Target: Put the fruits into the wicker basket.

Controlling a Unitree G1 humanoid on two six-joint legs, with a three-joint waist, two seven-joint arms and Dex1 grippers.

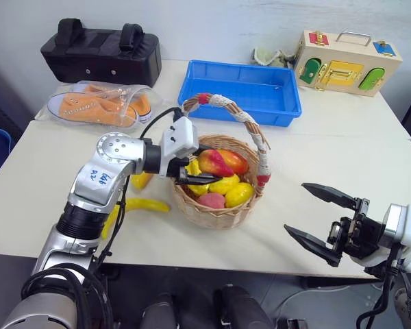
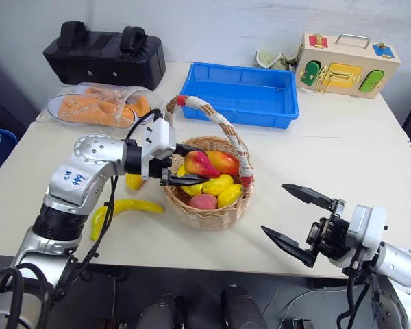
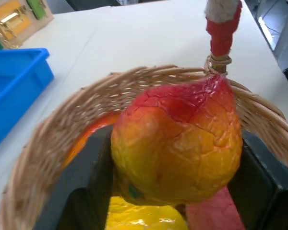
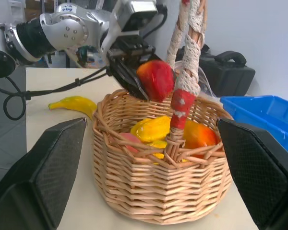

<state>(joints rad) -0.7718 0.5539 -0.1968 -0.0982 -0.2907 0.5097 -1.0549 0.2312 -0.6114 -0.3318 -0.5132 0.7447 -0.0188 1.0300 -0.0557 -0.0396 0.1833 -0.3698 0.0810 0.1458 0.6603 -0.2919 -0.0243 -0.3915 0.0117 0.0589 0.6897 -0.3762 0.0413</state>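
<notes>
A red-yellow pear-like fruit [image 1: 215,163] is gripped between the left hand's [image 1: 195,171] fingers above the wicker basket [image 1: 222,209] at frame centre; the right hand [image 1: 320,223], lower right, is spread wide, empty.

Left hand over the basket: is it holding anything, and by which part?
The left hand holds a red-yellow pear-like fruit by its sides, fingers either side, above the wicker basket.

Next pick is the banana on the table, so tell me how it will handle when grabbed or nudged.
The banana looks glossy and smooth, so it may slip between pincer fingers. Its curved shape lying flat suggests that a nudge would spin or rock it rather than roll it away. It seems a rigid, hollow toy, probably light, and unlikely to bend or bruise.
</notes>
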